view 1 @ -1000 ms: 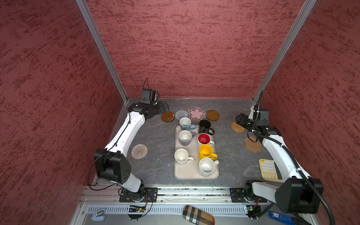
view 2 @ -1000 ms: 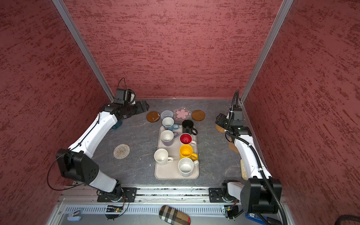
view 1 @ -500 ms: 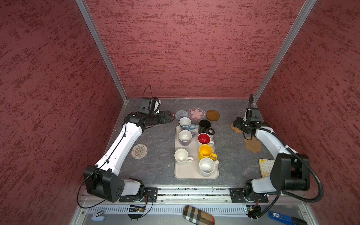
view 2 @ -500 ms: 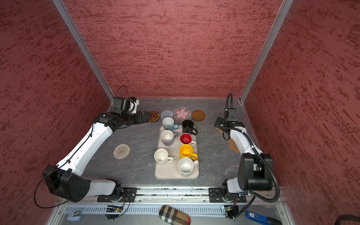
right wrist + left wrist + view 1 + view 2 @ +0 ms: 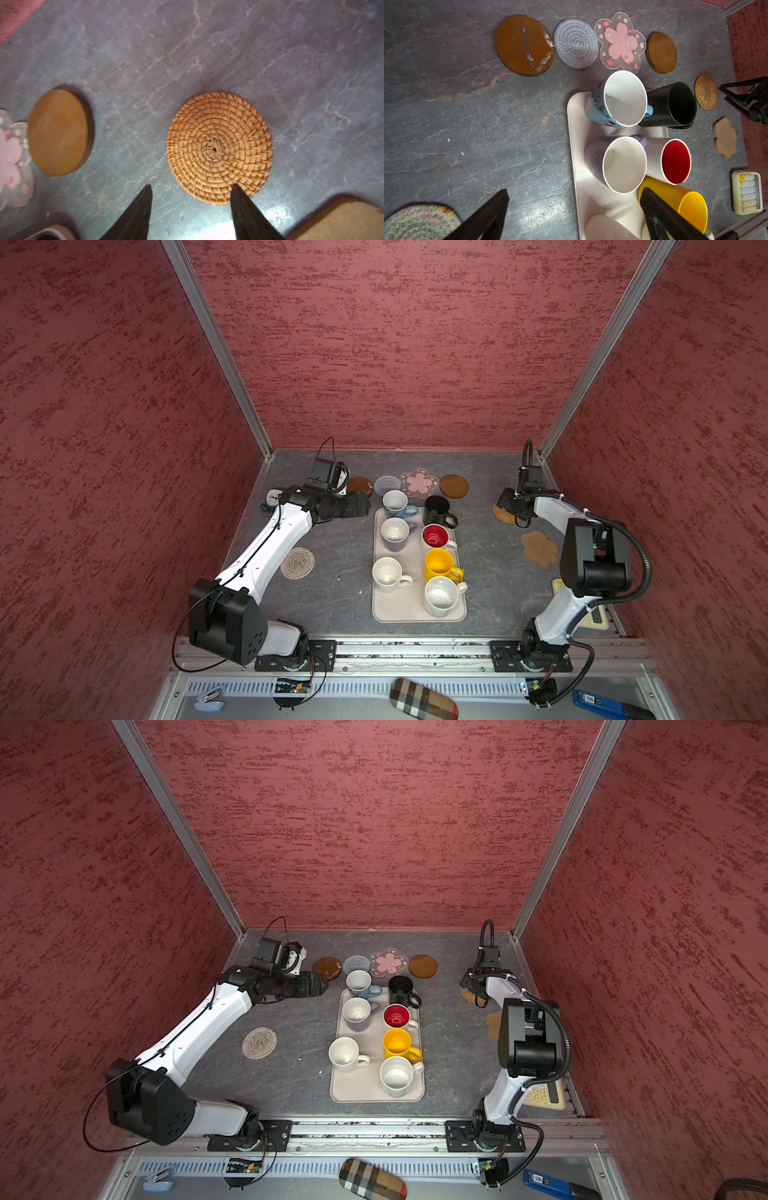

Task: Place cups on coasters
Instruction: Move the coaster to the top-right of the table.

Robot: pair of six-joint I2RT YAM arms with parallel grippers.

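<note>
Seven cups stand on the beige tray (image 5: pixel 415 610): blue-based white (image 5: pixel 395 502), black (image 5: pixel 438 510), lavender (image 5: pixel 395 533), red-inside (image 5: pixel 435 536), yellow (image 5: pixel 439 564) and two plain white (image 5: pixel 386 573) (image 5: pixel 440 596). Coasters lie bare: brown disc (image 5: pixel 360 485), pale spiral (image 5: pixel 387 485), pink flower (image 5: pixel 419 482) and brown disc (image 5: pixel 454 486) along the back, wicker (image 5: pixel 505 512), tan scalloped (image 5: pixel 539 547), spiral (image 5: pixel 297 563). My left gripper (image 5: pixel 363 504) (image 5: pixel 575 191) hangs wide open, empty, just left of the tray's far corner. My right gripper (image 5: pixel 509 504) (image 5: pixel 191 185) is open over the wicker coaster's (image 5: pixel 219 148) edge, holding nothing.
A cream keypad (image 5: pixel 594 614) lies at the right front behind the right arm. A small clock (image 5: pixel 272 497) sits by the left wall under the left arm. A plaid case (image 5: pixel 424 697) lies in front of the rail, off the table.
My left gripper has come forward, from beside the left brown coaster to the tray's far corner. The right arm has folded up, its gripper staying by the wicker coaster.
</note>
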